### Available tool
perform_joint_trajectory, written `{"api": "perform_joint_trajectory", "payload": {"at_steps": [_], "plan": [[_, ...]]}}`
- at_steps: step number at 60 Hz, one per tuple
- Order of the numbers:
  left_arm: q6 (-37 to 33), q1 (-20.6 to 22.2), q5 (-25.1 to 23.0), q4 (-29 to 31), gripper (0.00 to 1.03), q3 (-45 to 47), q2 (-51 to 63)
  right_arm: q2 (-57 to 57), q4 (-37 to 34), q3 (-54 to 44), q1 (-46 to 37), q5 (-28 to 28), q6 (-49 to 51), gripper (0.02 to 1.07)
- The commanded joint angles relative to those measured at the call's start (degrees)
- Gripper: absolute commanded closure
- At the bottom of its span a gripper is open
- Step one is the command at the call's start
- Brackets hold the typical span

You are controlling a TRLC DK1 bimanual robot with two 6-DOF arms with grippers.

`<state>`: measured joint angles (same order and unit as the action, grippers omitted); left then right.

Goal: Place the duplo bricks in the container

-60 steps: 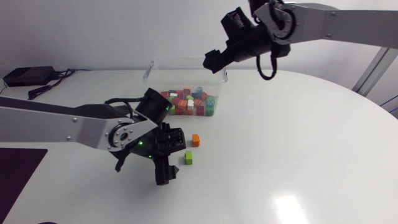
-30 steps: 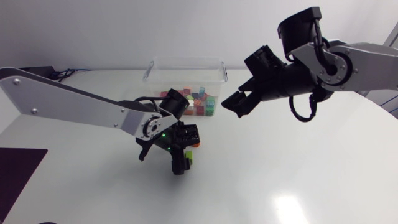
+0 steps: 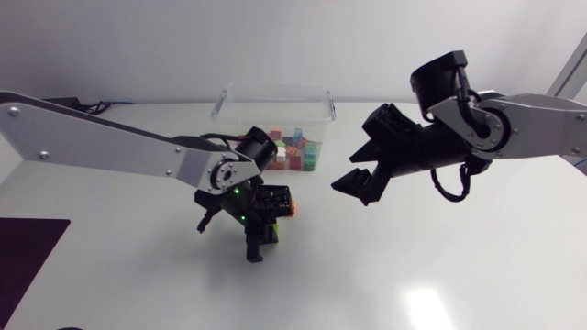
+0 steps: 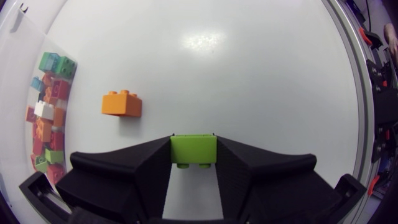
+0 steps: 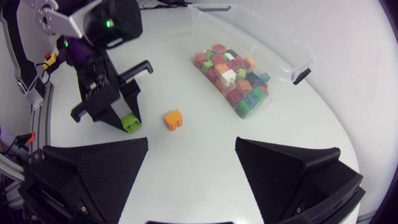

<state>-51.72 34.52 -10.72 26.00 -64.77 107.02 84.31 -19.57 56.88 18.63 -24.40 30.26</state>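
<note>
Seen from the head view, the left gripper point(image 3: 263, 236) covers nearly all of the green brick point(image 3: 273, 225), leaving only a sliver of green beside its fingers. The orange brick point(image 3: 289, 205) is partly hidden behind that gripper's body. The piled bricks point(image 3: 289, 151) in the container point(image 3: 275, 92) are too small there to count. In the left wrist view the green brick's two sides are hidden by the fingers pressing them, and the view's edge cuts off the container. In the right wrist view the right gripper point(image 5: 191, 142) has its wide-apart fingers cropped, and whether the green brick touches the table point(image 5: 280, 124) cannot be told.
</note>
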Motion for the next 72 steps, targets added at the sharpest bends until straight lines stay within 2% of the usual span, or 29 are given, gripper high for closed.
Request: {"api": "perform_joint_trajectory", "payload": {"at_steps": [1,21,31,43,54,65,72], "plan": [[-2.3,-2.0,-1.0,1.8,0.75,0.5,-4.6,4.3,-1.7,-0.4,-0.3,-1.5,4.0,0.06],[-2.4,-7.5,-1.6,5.9,0.75,3.8,-18.1,16.5,-3.5,6.7,6.6,-0.2,10.5,0.06],[-1.9,-11.9,-2.6,6.3,0.74,3.9,-22.0,23.4,-8.2,14.0,10.6,1.9,15.9,0.06],[1.2,-16.9,-5.5,5.9,0.74,1.1,-24.7,32.4,-14.2,24.9,11.0,3.8,21.5,0.06],[6.6,-21.6,-9.2,2.2,0.74,-3.5,-24.1,38.8,-19.8,32.9,11.8,4.6,24.6,0.06],[12.4,-23.5,-11.3,-3.0,0.74,-7.2,-21.7,43.7,-25.3,40.5,12.3,5.6,27.0,0.07],[14.9,-23.6,-11.4,-5.2,0.74,-9.8,-18.9,45.5,-28.2,43.1,12.7,5.9,28.5,0.22]]}}
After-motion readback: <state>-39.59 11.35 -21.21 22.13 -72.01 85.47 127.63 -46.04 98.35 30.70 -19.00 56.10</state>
